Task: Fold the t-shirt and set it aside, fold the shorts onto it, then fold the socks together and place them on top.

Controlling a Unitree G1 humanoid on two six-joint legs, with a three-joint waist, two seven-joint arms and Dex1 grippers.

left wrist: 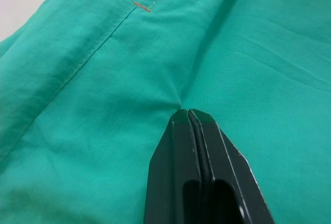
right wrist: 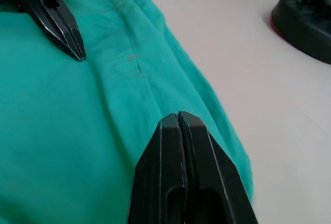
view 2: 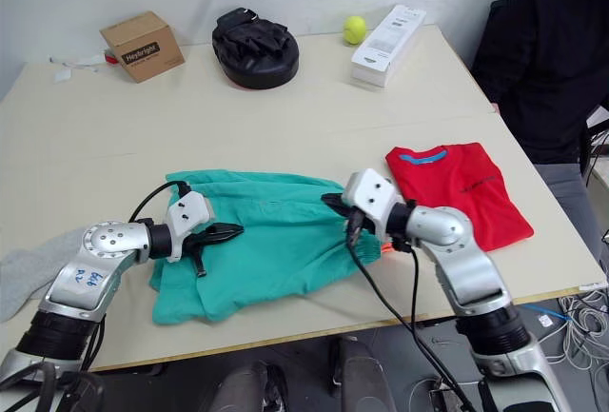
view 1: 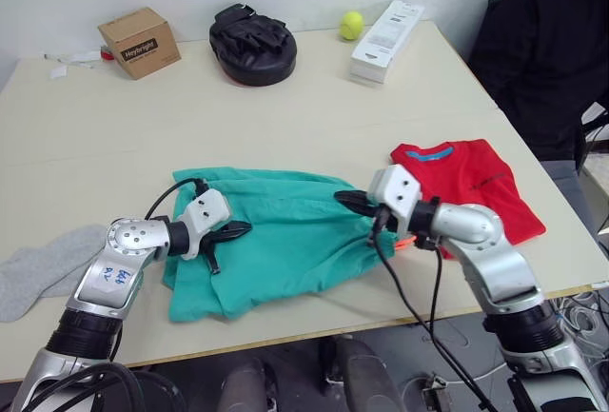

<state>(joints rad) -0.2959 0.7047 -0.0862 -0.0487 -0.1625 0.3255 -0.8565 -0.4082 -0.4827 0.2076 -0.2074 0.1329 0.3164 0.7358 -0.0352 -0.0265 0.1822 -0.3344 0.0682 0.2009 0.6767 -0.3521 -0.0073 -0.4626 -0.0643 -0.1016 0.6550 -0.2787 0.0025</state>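
Grey socks (view 1: 43, 274) lie at my far left on the worktop (view 1: 285, 117). My left claw (view 1: 238, 230) and right claw (view 1: 344, 200), both closed, are over the teal shorts (view 1: 285, 241), the left down on them, the right raised; the folded red t-shirt (view 1: 466, 184) lies just right.

You've got shorts (view 1: 276, 241) mid-desk (view 1: 285, 117), t-shirt (view 1: 466, 184) to their right, socks (view 1: 43, 269) far left, box (view 1: 139, 41) behind.
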